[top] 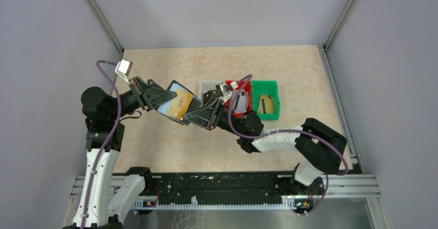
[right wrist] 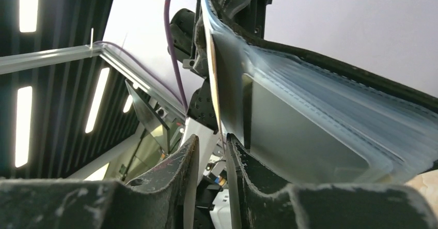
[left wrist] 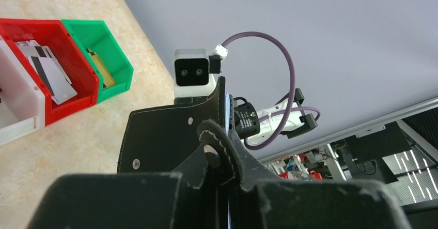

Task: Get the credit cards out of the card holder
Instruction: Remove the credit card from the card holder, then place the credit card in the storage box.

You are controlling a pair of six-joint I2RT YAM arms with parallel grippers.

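My left gripper (top: 157,97) is shut on the black card holder (top: 178,104) and holds it open in the air above the table. A gold credit card (top: 184,103) sticks out of its grey-blue slots. My right gripper (top: 194,116) is at the holder's near edge. In the right wrist view its jaws (right wrist: 212,156) stand slightly apart around the thin edge of the card (right wrist: 214,84), beside the slots (right wrist: 320,120). In the left wrist view I see the holder's black back (left wrist: 165,141), its snap strap (left wrist: 222,141) and my left gripper (left wrist: 227,187).
Three bins stand just to the right of the holder: white (top: 207,87), red (top: 247,92) and green (top: 275,97). Grey-white cards (left wrist: 49,74) lie in the red bin (left wrist: 77,58). A gold card (left wrist: 103,71) lies in the green bin (left wrist: 111,45). Walls enclose the table on three sides.
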